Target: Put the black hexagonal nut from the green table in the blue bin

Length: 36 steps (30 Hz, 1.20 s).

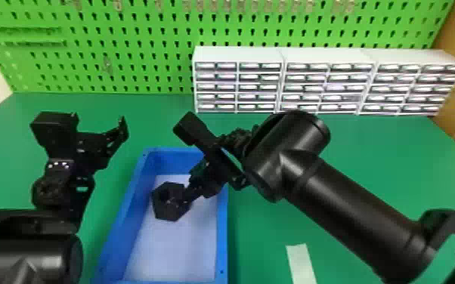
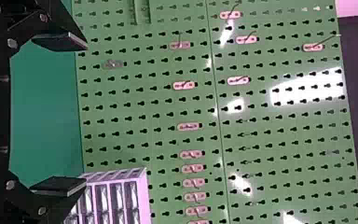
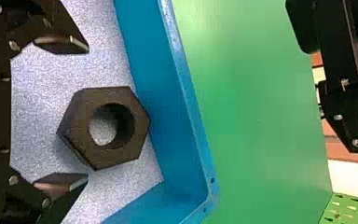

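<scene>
In the head view, the right gripper [image 1: 194, 189] is over the blue bin [image 1: 221, 234], beside the black hexagonal nut [image 1: 160, 211]. The right wrist view has the nut [image 3: 79, 109] inside the bin [image 3: 193, 126], near one wall, its hole facing the camera. It lies in front of the right gripper [image 3: 88, 114], whose fingers stand wide apart, one on each side and touching neither flank. Parked left of the bin is the left gripper [image 1: 119, 132]. In the left wrist view the left gripper [image 2: 86, 114] is open with nothing between its fingers.
White drawer cabinets [image 1: 283, 54] stand along the back of the green table [image 1: 366, 151], before a green pegboard [image 1: 124, 49]. A pale strip [image 1: 301, 262] lies on the table right of the bin. The right forearm [image 1: 351, 211] spans the table's right side.
</scene>
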Each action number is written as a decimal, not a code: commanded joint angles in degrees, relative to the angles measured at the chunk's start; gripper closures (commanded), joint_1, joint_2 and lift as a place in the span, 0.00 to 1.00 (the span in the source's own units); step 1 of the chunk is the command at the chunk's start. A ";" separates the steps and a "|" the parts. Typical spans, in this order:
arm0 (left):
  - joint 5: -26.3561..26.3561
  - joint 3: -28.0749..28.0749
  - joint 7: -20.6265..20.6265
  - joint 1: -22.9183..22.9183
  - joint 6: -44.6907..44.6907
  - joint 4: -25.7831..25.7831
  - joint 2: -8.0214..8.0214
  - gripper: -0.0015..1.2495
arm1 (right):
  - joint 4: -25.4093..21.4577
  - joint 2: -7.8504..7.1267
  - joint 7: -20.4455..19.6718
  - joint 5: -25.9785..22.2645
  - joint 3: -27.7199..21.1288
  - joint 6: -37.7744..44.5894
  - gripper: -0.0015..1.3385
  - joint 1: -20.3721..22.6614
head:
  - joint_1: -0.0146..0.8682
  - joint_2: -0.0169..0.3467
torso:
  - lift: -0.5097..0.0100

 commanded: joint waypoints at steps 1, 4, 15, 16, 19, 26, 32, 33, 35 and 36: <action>0.00 0.12 0.00 0.04 0.00 -0.05 0.00 0.20 | -0.63 -0.10 0.05 0.66 -1.27 0.74 0.07 0.13 | 0.79 0.19 | 0.79; 0.00 0.12 0.00 0.13 0.00 -0.05 0.00 0.20 | -1.60 -0.36 0.23 1.01 -3.12 1.18 0.08 0.39 | 0.79 0.19 | 0.79; 0.00 0.20 0.00 0.22 0.00 -0.14 0.00 0.20 | -5.91 -0.54 3.83 6.46 -13.05 1.80 0.08 2.68 | 0.79 0.19 | 0.79; 0.00 0.29 0.00 0.31 0.00 -0.14 0.00 0.20 | -6.35 -0.54 4.10 6.90 -13.93 1.80 0.08 2.94 | 0.79 0.19 | 0.79; 0.00 0.29 0.00 0.31 0.00 -0.22 0.00 0.20 | -8.02 -0.45 4.89 8.48 -17.01 2.06 0.08 3.91 | 0.79 0.19 | 0.79; 0.00 0.20 0.00 0.22 0.09 -0.22 0.00 0.20 | -10.21 -0.19 5.24 9.45 -25.09 0.13 0.08 6.63 | 0.79 0.19 | 0.79; 0.18 0.29 0.00 0.31 0.09 -0.31 -0.08 0.20 | -11.18 0.52 5.24 9.71 -31.77 -2.42 0.08 9.36 | 0.79 0.19 | 0.79; 0.26 0.29 0.00 0.31 0.09 -0.31 0.00 0.20 | -11.27 0.69 5.24 9.71 -33.09 -2.68 0.08 9.71 | 0.79 0.19 | 0.79; 0.26 0.29 0.00 0.31 0.09 -0.40 0.00 0.20 | -11.36 0.96 5.24 9.71 -35.55 -3.39 0.08 10.59 | 0.79 0.19 | 0.79; 0.26 0.38 0.00 0.39 0.09 -0.40 0.00 0.20 | -11.36 1.13 5.24 9.71 -36.61 -3.39 0.08 10.94 | 0.79 0.19 | 0.79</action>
